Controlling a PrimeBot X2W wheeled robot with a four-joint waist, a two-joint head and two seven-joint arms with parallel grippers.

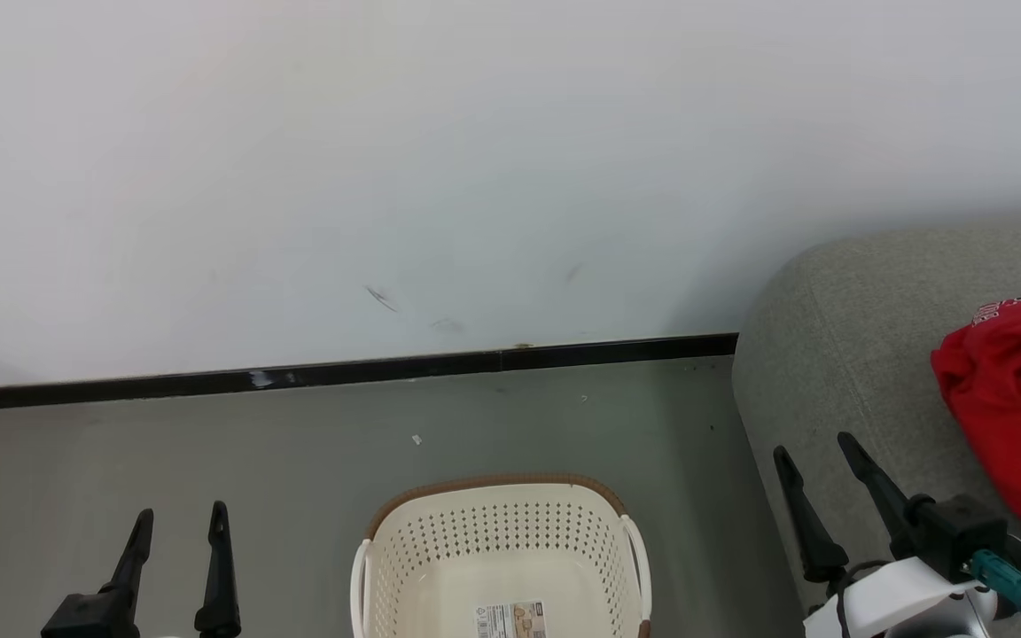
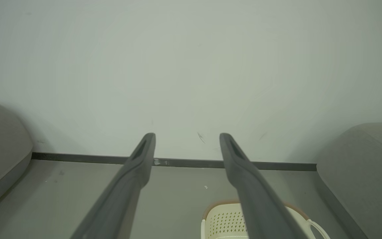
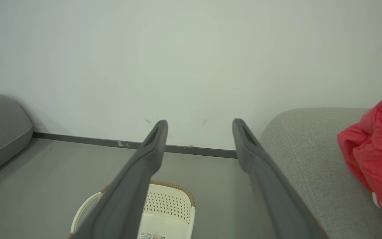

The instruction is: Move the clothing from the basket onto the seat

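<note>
"Judging by the basket (image 1: 493, 536), how far along is the job?"

"Done or very nearly, I'd say. The part of its inside that the head view shows is bare cream plastic. The near end is cut off by the frame, so I can't vouch for that bit. The clothing (image 1: 1020, 416), a bright red heap, lies on the seat (image 1: 838, 354), well to the right of the basket and apart from it."

"And the jaws?"

"Left jaws hang to the left of the basket, over the floor (image 1: 209, 461), spread and holding nothing. Right jaws stand to the right of it, above the seat's rounded edge, between the basket and the red heap. They are spread and empty too, and do not touch the cloth."

"So what is left?"

"At most a check of the basket's hidden near end. If nothing lies there, I'd judge nothing is left to carry."

"Any writing?"

"A label sticker (image 1: 510, 618) sits on the basket's bottom: fine dark print and a small orange-brown picture, too small to read. White lettering (image 1: 1002, 308) runs along the top fold of the red garment, far right of the basket, crumpled and partly hidden. I can't make out a word. No brand can be told from either."
</note>
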